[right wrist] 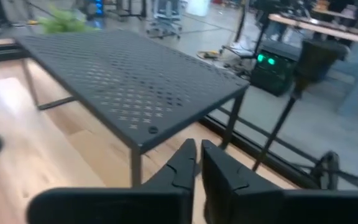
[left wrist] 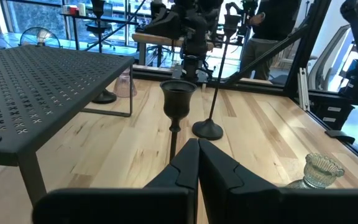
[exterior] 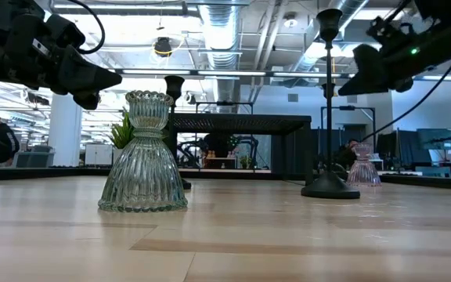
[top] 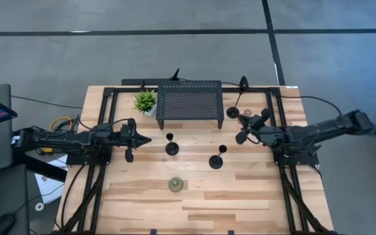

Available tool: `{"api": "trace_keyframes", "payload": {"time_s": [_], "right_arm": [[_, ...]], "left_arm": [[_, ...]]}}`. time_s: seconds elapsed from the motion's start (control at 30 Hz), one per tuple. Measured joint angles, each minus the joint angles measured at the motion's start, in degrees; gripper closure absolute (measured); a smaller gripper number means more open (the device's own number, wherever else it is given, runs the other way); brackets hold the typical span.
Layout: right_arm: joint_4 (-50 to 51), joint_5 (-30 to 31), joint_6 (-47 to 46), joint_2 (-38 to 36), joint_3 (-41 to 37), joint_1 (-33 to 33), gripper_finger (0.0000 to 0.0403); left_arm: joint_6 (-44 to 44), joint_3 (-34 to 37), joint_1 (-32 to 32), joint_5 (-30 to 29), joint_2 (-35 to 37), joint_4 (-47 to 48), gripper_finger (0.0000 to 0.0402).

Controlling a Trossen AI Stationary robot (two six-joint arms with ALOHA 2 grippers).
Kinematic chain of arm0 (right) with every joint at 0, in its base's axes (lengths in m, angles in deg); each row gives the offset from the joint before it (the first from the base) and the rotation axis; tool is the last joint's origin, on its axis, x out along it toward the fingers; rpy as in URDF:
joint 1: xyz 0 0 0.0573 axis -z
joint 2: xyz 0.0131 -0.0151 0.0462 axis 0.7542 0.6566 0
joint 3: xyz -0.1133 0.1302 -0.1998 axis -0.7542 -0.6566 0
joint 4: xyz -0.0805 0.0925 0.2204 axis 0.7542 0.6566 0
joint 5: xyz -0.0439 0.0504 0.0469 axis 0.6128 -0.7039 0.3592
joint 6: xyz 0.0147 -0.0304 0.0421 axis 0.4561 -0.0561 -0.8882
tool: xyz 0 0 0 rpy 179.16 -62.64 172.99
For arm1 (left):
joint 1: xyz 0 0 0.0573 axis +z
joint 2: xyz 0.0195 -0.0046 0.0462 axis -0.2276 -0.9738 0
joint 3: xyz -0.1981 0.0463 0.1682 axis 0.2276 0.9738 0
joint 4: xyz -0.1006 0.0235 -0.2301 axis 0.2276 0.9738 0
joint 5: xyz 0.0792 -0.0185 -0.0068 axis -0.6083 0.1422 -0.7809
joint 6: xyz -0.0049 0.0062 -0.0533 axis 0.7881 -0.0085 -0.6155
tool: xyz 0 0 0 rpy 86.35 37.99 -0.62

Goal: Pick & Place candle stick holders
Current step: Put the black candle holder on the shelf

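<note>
Hovering clenched and empty, left jaws (top: 147,139) face black holder (top: 171,146); right jaws (top: 240,138) nearly closed, empty

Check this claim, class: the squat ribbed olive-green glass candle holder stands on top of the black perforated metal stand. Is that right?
Not right. The squat ribbed olive-green glass candle holder stands on the bare wooden table, apart from the black perforated metal stand, near the table's front edge. The high view shows it.

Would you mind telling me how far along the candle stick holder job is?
Nothing looks placed yet. Three black holders and the squat ribbed glass one stand on the wooden table; the black perforated stand carries none. Nothing is in hand: left gripper and right gripper are empty, jaws shut.
</note>
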Motion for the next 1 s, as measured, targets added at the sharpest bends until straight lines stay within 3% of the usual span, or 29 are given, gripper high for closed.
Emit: {"api": "trace_keyframes", "payload": {"time_s": [0.47, 0.6, 0.87, 1.0], "right_arm": [[-2.5, -1.0, -14.8, 8.8, 0.0, 13.4, 0.0162], [-8.0, -4.9, -13.7, 12.2, 0.0, 16.9, 0.0144], [-17.6, -5.0, -10.5, 19.4, 0.0, 23.9, 0.0143], [-21.7, -8.6, -10.3, 21.8, 0.0, 26.4, 0.0143]], "left_arm": [[0.0, 0.0, 0.0, 0.0, 0.0, 0.0, 0.0395], [0.0, 0.0, 0.0, 0.0, 0.0, 0.0, 0.0395], [0.0, 0.0, 0.0, 0.0, 0.0, 0.0, 0.0395], [0.1, 0.0, 0.0, 0.0, 0.0, 0.0, 0.0395]]}}
